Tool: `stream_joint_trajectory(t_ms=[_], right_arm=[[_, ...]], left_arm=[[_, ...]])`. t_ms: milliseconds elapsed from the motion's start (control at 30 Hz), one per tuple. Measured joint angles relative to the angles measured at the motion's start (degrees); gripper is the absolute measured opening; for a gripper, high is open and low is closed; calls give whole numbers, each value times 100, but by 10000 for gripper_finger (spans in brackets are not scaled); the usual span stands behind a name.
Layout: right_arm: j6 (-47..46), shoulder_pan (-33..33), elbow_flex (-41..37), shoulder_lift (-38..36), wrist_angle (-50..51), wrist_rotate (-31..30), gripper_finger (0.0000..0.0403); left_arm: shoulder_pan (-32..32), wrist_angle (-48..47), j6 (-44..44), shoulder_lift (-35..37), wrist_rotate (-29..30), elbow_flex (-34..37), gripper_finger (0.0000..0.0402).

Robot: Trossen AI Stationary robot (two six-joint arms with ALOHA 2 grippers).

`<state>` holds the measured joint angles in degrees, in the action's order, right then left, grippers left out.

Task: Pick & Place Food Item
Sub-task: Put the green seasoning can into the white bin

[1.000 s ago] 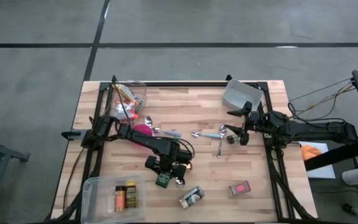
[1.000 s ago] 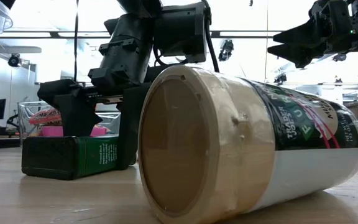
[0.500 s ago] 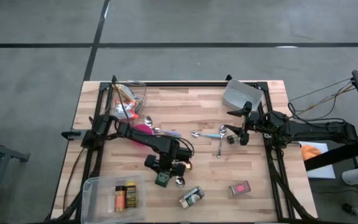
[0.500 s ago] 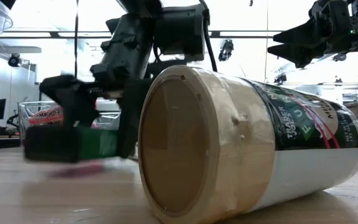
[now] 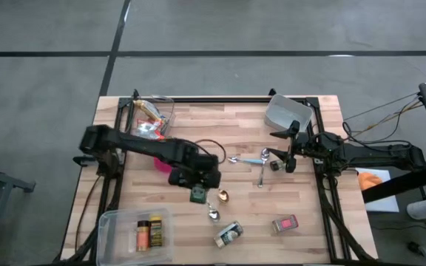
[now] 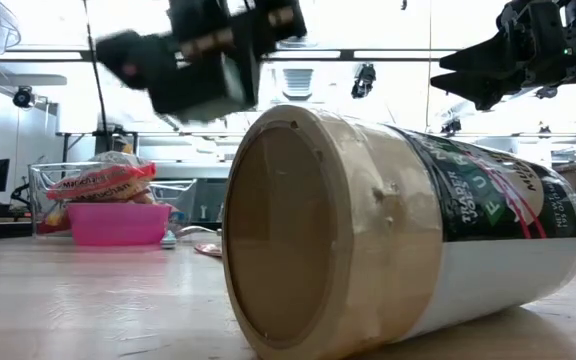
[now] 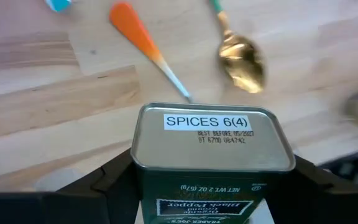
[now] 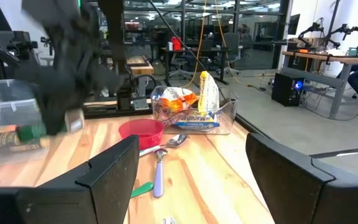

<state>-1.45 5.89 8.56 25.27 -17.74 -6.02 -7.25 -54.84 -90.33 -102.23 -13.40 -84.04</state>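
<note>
A green spice tin (image 7: 213,149) with a silver end and a white sticker hangs above the table's middle, with my left gripper (image 5: 197,188) shut on it. In the high view the tin (image 5: 197,195) shows just below the gripper's dark body. In the low view my left gripper (image 6: 203,50) is a blur high above the board. My right gripper (image 5: 287,158) waits over the table's right side, open, with nothing between its fingers (image 8: 107,174). My left gripper pinches the tin between its two fingers, one on each of two opposite sides (image 7: 143,177). The fingers come from above, slanting steeply down. The tin is lifted clear of the table, its silver end (image 7: 211,138) facing the wrist camera.
A gold spoon (image 5: 222,196) and an orange-handled spoon (image 7: 140,36) lie under the tin. A clear bin (image 5: 113,225) with spice jars stands near left. A jar (image 5: 228,234) and a pink packet (image 5: 285,223) lie near. A pink bowl (image 5: 161,161) and a snack container (image 5: 152,118) stand far left.
My left gripper has risen quickly with the green tin and gone a little toward the far edge, tipping as it went. The tin, which lay on the table a second ago, now hangs clear of it.
</note>
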Motion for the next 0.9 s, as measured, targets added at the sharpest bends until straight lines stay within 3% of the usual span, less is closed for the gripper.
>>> stream_joint_trajectory(t_ms=[200,400,900], right_arm=[[-1,1,0,1,13,-1,290],[-2,2,0,1,68,0,290],[0,0,0,-1,107,-1,290]], left_arm=[[-240,-402,-757,912,452,-3,266],[-867,-964,-1876,1496,542,-5,267],[-3066,-1877,-5307,1654,288,-4,267]])
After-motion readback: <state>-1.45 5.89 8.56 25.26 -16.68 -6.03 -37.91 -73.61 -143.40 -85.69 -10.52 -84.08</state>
